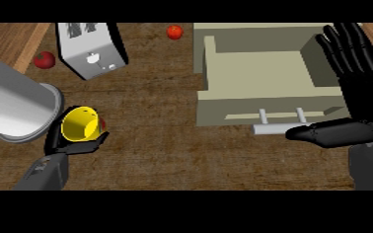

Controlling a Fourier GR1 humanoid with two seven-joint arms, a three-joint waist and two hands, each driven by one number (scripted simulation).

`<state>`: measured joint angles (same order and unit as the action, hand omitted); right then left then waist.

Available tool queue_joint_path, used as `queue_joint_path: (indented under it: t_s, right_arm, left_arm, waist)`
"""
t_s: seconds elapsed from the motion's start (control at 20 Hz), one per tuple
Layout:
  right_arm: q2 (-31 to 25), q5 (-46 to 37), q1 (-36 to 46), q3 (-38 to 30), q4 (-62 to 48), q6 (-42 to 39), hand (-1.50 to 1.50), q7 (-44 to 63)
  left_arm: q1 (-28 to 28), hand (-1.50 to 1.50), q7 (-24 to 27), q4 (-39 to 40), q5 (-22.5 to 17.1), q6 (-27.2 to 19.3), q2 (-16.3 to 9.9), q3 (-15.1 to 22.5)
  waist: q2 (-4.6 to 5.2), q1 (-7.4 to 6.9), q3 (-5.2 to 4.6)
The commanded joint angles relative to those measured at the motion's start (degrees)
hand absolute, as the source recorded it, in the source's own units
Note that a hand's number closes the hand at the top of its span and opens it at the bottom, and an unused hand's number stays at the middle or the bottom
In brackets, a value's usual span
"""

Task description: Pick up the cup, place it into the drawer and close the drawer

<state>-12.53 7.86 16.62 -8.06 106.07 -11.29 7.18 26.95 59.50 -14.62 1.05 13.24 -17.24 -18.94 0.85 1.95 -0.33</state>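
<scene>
- The yellow, round-mouthed cup (pixel 79 124) sits at about 8 o'clock in the view, tilted so its open mouth faces up and slightly right — it is off the counter, carried in the hand.
- The black left hand (pixel 71 145) curls round the cup from below and from the left, its fingers wrapping the cup's underside; its grey forearm enters from the lower edge.
- Just beside the cup, at 9 o'clock, stands a large grey metal cylindrical pot (pixel 23 106).
- A white boxy toaster (pixel 91 49) lies at 11 o'clock, with a small red apple (pixel 44 59) to its left and a second red fruit (pixel 174 32) at 12 o'clock.
- The beige open drawer (pixel 218 108) with a pale bar handle (pixel 280 127) fills 2 o'clock — well apart from the cup.
- The black right hand (pixel 350 79) rises at 3 o'clock, fingers straight and spread, thumb stretched toward the handle.
- All rests on a brown wooden counter (pixel 160 148).
</scene>
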Motion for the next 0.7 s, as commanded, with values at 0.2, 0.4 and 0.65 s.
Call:
queue_joint_path:
  t_s: [0.2,0.4,0.65]
  right_arm:
    - [-0.72,2.04,0.56,-1.49,-0.6,-0.97,-1.5,0.06]
    - [-0.61,1.57,-1.33,-0.97,-0.26,-1.53,-1.5,-0.61]
    - [-0.23,0.4,-1.8,-1.22,0.45,0.07,-1.5,0.14]
  left_arm:
    - [0.51,1.5,11.05,-1.61,-2.28,-16.14,7.84,-4.22]
    - [1.53,1.5,15.01,-3.01,-3.54,-9.84,12.38,-4.52]
    - [8.07,1.5,4.96,-7.19,-3.35,-0.5,8.62,-1.68]
  waist:
    - [-0.42,-0.59,0.17]
    - [-0.41,-0.11,0.13]
    - [-0.92,-1.11,0.29]
